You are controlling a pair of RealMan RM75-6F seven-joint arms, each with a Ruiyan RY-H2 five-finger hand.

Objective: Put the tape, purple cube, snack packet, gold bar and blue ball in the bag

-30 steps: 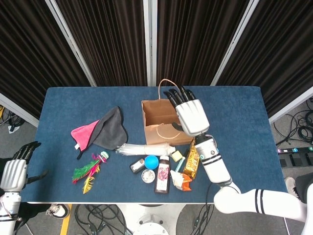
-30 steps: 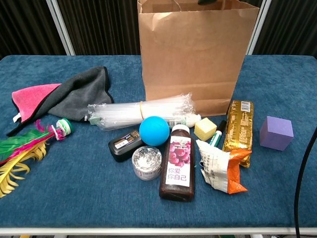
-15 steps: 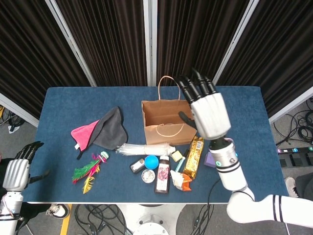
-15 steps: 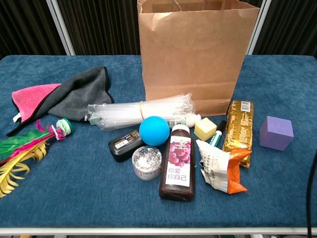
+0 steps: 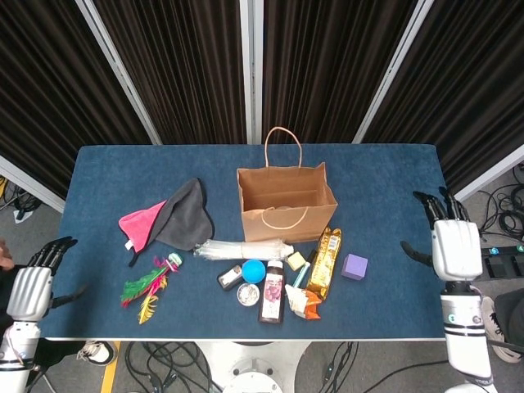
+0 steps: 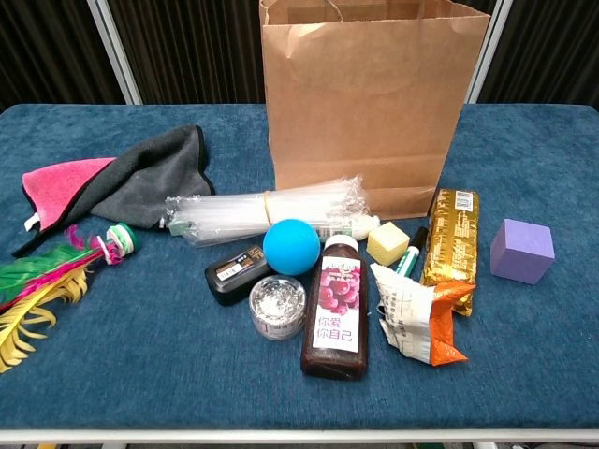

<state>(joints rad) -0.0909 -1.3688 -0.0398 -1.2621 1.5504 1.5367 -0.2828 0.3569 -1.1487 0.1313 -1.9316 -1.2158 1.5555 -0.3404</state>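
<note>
The gold bar (image 6: 451, 236) lies lengthwise toward the upright bag (image 6: 372, 103), a snack packet (image 6: 413, 314) at its 7 o'clock. A juice bottle (image 6: 337, 309) lies beside the blue ball (image 6: 291, 246). Both the left hand (image 5: 31, 284) and right hand (image 5: 455, 243) hang empty, fingers apart.

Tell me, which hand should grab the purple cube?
Probably the right hand: it hangs open off the table's right edge, nearer the purple cube. The left hand is beyond the far left edge.

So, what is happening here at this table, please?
Nothing is being handled at this moment. The right hand and the left hand hang beside the table edges, holding nothing. The paper bag stands open. The blue ball, gold bar, snack packet and purple cube lie on the table in front of it, not yet packed.
</note>
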